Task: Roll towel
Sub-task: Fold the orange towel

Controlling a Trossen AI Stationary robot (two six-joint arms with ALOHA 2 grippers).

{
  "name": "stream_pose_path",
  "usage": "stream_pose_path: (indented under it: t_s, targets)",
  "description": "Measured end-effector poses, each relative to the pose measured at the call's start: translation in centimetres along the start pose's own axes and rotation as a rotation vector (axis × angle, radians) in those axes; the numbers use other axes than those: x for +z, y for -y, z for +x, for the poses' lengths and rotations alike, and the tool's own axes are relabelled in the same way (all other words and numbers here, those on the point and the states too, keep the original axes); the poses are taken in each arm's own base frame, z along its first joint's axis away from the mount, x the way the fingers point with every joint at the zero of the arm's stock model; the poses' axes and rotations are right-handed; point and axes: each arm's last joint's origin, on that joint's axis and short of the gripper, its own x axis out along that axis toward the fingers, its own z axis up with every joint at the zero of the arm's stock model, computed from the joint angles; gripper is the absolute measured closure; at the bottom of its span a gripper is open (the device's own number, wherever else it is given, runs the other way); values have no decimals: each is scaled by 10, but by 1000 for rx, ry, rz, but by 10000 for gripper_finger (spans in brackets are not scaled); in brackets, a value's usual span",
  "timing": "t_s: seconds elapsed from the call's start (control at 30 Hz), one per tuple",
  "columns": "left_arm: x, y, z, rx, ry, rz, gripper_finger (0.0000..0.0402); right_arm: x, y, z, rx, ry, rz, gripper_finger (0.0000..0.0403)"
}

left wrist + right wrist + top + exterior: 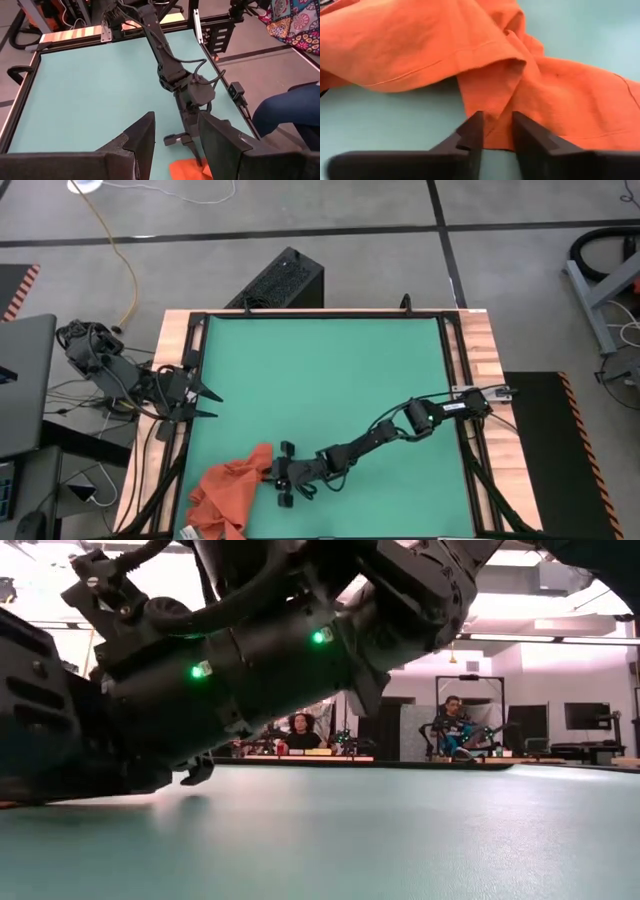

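Note:
The orange-red towel (226, 492) lies crumpled on the green mat (320, 370) at its near left corner. It also shows in the right wrist view (470, 45). My right arm reaches from the table's right side across the mat. My right gripper (274, 472) is low at the towel's right side, its fingers close together with cloth between them (498, 131). My left gripper (212, 404) is open and empty above the mat's left edge, away from the towel toward the table's far edge. It also shows in its own wrist view (177, 137). My right gripper is closing on a fold at the towel's right-hand side (496, 112) between its two fingers. The fingers come nearly level from the table's right, low over the mat. The rest of the towel lies slack and bunched on the mat beyond the fingers.
The mat's far and right parts are bare green. A black frame and wooden strips (478, 360) border it. Beyond the table two people (300, 730) sit in the room, and a person's leg (285, 107) is near the table's near side.

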Motion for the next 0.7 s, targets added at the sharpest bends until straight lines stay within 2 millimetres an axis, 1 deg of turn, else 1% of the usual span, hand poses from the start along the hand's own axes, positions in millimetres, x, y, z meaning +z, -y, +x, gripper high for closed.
stream_pose_path:
  t_s: [0.1,0.13,0.23,0.33,0.43,0.53,0.6,0.7]
  targets:
    - [0,0,0,0,0,0,260,-1,1,0,-1,-13,14,368]
    - [0,0,0,0,-1,0,260,-1,1,0,-1,-14,13,383]
    - [0,0,0,0,0,-5,260,1,-1,-1,2,-2,33,391]
    - [0,0,0,-3,-2,-20,260,9,-6,-6,-3,2,42,396]
    - [0,0,0,-6,-2,-25,260,25,-12,-15,10,9,39,380]
    - [0,0,0,-6,-2,-25,260,39,-17,-22,46,21,37,346]
    - [0,0,0,-6,-3,-25,260,40,-19,-23,60,23,36,318]
    - [0,0,0,-6,-3,-25,260,37,-17,-22,55,11,37,271]
